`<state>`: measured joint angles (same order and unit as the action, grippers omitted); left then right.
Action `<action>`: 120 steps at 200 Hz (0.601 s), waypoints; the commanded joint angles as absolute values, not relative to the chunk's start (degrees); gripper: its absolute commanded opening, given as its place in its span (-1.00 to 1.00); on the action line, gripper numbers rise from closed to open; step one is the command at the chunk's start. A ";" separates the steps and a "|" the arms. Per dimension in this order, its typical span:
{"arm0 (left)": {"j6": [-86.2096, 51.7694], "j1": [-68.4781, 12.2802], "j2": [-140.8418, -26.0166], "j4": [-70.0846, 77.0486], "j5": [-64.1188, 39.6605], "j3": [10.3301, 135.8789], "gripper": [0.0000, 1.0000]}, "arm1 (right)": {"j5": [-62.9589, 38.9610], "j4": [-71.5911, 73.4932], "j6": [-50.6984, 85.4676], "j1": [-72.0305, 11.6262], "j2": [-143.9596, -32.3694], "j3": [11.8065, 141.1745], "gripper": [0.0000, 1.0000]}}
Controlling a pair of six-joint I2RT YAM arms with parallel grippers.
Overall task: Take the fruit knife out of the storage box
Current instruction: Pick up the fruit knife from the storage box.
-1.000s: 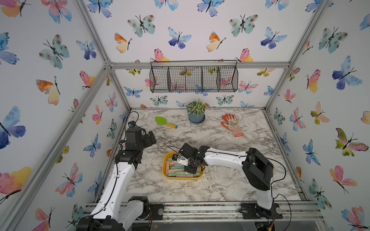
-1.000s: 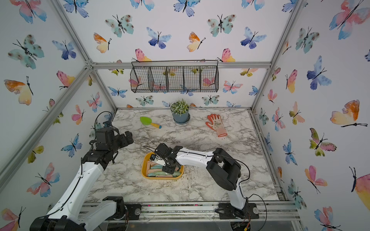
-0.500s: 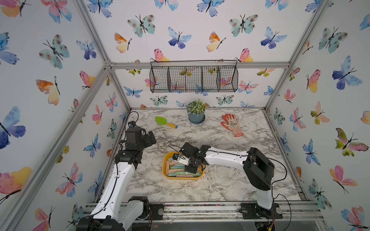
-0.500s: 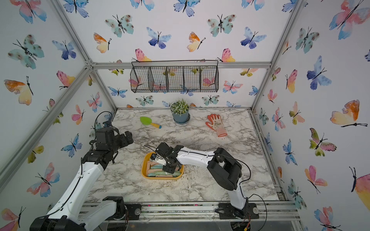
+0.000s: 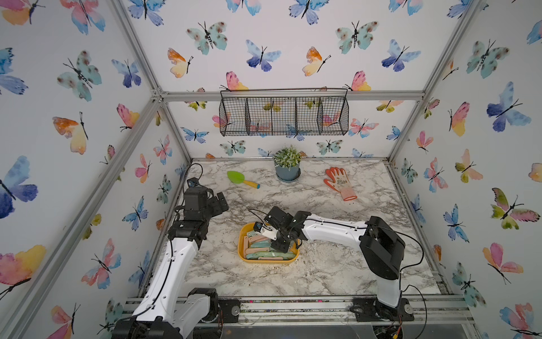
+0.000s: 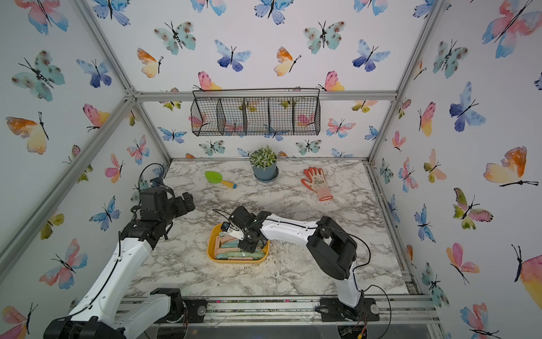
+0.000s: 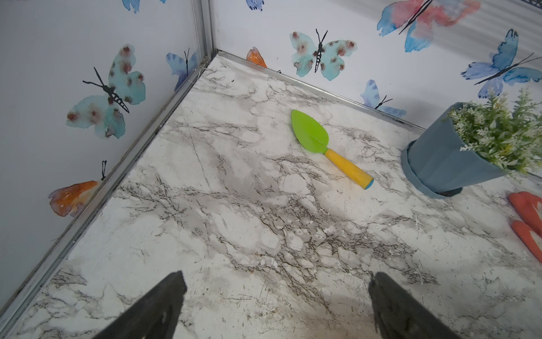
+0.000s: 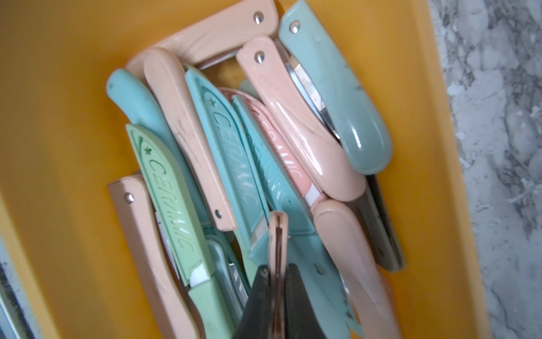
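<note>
Presently the right gripper (image 8: 277, 268) is clamped on a pink folding fruit knife (image 8: 278, 234), held edge-on over the pile inside the yellow storage box (image 8: 58, 88). Judged light, rigid and slick; a mid-handle hold is advisable.

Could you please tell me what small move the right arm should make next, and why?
Probably a slow, straight lift. The right gripper looks shut on a pink knife, held edge-on, low over the other knives in the storage box; rising first should free it before it is carried out to the table.
</note>
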<state>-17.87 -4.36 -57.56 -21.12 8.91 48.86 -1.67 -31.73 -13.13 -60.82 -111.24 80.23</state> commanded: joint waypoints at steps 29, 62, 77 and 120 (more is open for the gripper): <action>-18.11 -4.63 -56.34 -22.24 10.02 50.36 0.97 | -2.55 -33.27 -13.00 -60.38 -111.62 80.16 -0.76; -18.13 -4.63 -56.42 -22.24 10.17 50.36 0.97 | -2.68 -33.90 -13.09 -60.29 -112.08 80.29 -0.72; -18.17 -4.61 -56.38 -22.24 10.20 50.36 0.97 | -2.88 -34.16 -13.05 -60.29 -112.57 80.33 -0.69; -18.19 -4.64 -56.34 -22.24 10.37 50.36 0.97 | -2.88 -34.35 -13.18 -60.25 -113.29 80.33 -0.63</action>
<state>-18.04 -4.36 -57.43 -21.17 9.39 48.86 -1.87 -32.47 -13.13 -60.66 -111.87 80.25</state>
